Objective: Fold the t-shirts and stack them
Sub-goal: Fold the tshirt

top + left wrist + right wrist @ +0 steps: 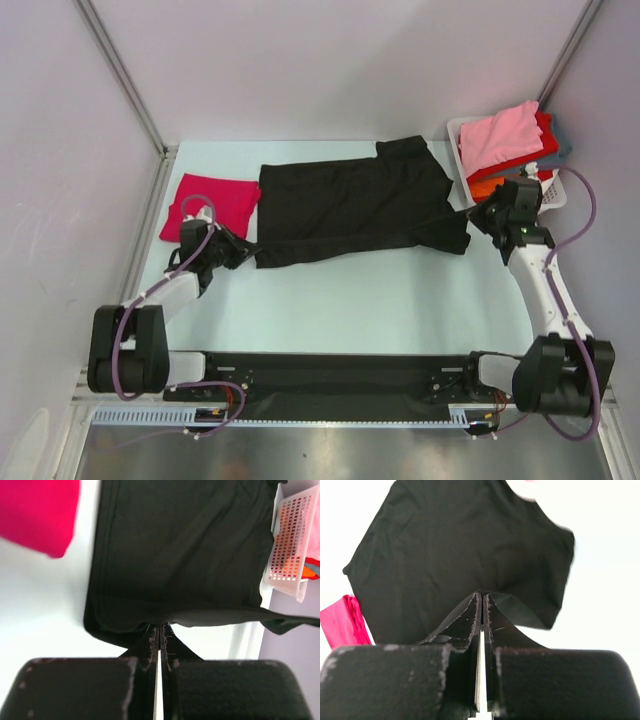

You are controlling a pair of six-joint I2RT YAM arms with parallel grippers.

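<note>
Two tools are clenched on the black t-shirt (350, 205), which lies spread flat across the middle of the pale bench (380, 300): the left tool (248, 252) pinches its lower-left corner, and the right tool (474, 216) pinches its right edge. A folded magenta t-shirt (208, 203) sits at centre left of the top view, just beside the black one. At upper right, a white basket (456, 132) holds a pink t-shirt (500, 135) heaped over red and orange cloth.
</note>
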